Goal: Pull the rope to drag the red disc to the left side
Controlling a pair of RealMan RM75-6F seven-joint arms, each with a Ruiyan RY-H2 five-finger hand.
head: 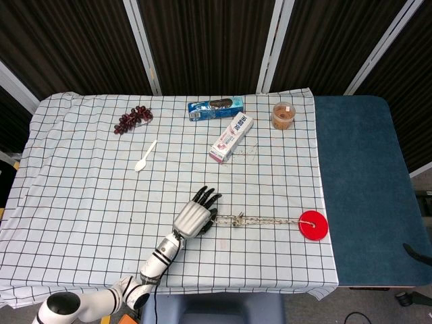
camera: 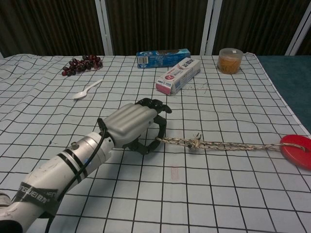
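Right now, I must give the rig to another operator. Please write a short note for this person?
Left hand: grips the near end of the rope.
Right hand: barely in view, over the blue surface at the right edge.
Rope: lies stretched across the checked cloth to the red disc, which sits near the cloth's right edge.
Done: rope taken in hand.
Left: pull the rope leftward until the disc reaches the left side.
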